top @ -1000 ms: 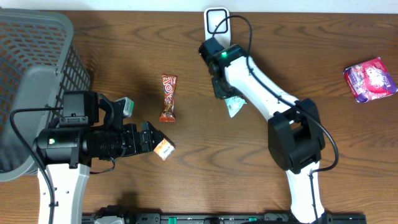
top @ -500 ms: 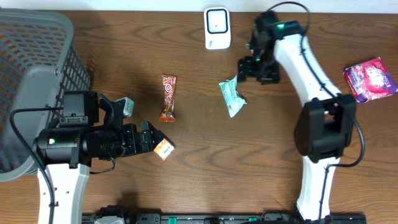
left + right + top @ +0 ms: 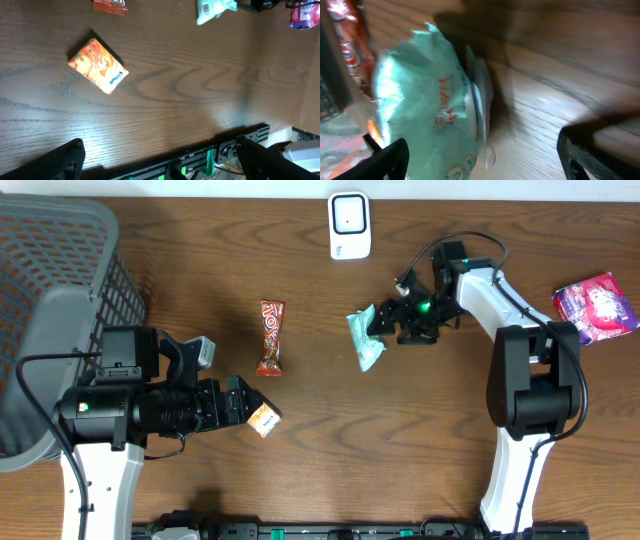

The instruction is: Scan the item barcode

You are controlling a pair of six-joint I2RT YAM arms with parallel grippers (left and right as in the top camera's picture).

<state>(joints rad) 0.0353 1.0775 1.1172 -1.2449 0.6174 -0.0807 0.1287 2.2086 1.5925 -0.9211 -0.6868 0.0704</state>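
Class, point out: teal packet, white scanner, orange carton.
Teal foil packet (image 3: pixel 364 345), overhead view, wrapper middle.
White rectangular scanner (image 3: pixel 349 220), overhead view, front face.
Small orange carton (image 3: pixel 98 66), left wrist view, top face.

2 white arms (image 3: pixel 505 470), black joints (image 3: pixel 530 395)

Evenly lit overhead; right wrist view blurs the teal packet (image 3: pixel 420 100), glare on table (image 3: pixel 545 115).

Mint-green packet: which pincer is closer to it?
Right. The right pincer is right at the mint-green packet; the left pincer is well away, by the orange box.
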